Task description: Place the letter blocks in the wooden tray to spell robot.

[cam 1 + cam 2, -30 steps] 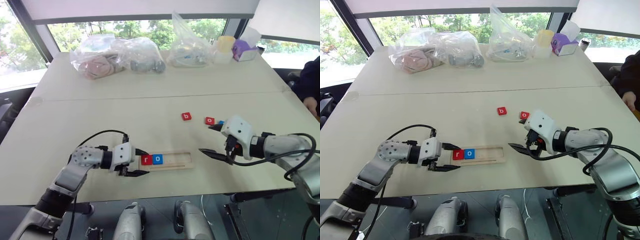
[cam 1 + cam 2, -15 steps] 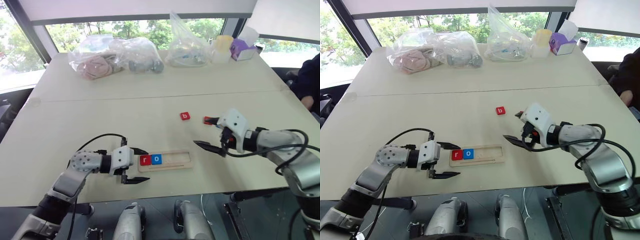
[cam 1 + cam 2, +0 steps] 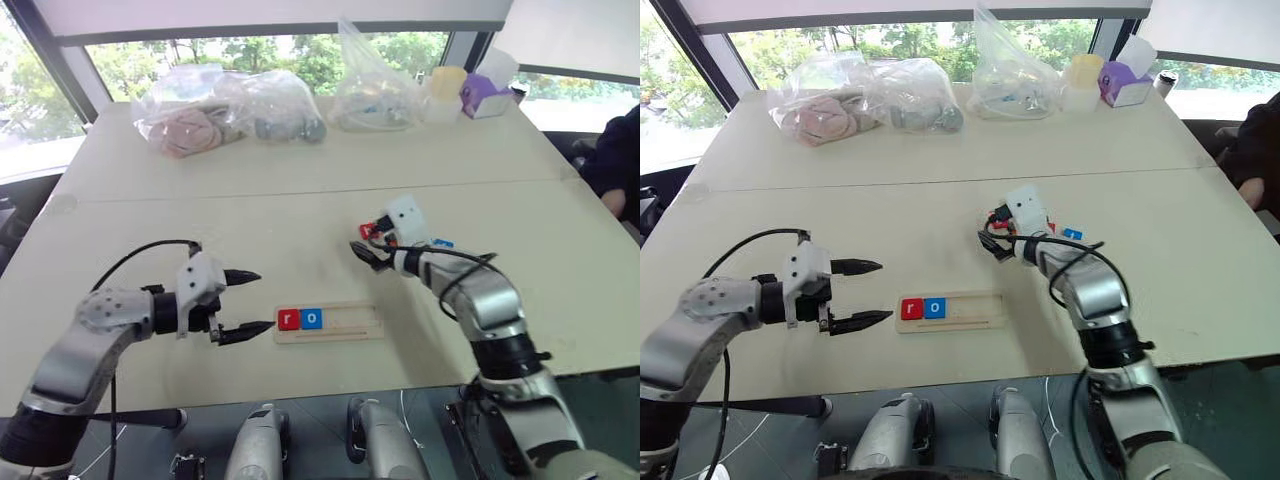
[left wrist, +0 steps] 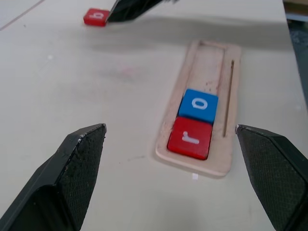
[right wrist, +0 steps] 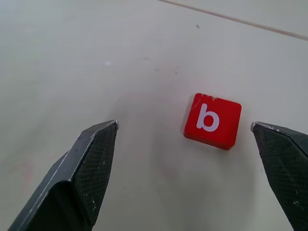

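The wooden tray (image 3: 345, 324) lies near the table's front edge. A red r block (image 3: 289, 320) and a blue o block (image 3: 312, 319) sit side by side at its left end. My left gripper (image 3: 248, 301) hovers open just left of the tray, with nothing between its fingers. The red b block (image 5: 212, 121) lies flat on the table beyond the tray. My right gripper (image 5: 184, 125) is open over the b block, which sits between its two fingers (image 5: 94, 159), untouched. A blue block (image 3: 443, 243) peeks out beside the right wrist.
Several clear plastic bags (image 3: 235, 110) lie along the table's far edge, with a yellow cup (image 3: 450, 82) and a purple box (image 3: 485, 95) at the far right. A person's dark sleeve (image 3: 615, 160) shows at the right edge. A seam (image 3: 200, 195) crosses the table.
My left gripper has opened wide, risen and drawn back to the left of the tray. My right gripper has swung forward and left, from beside the tray to the b block.
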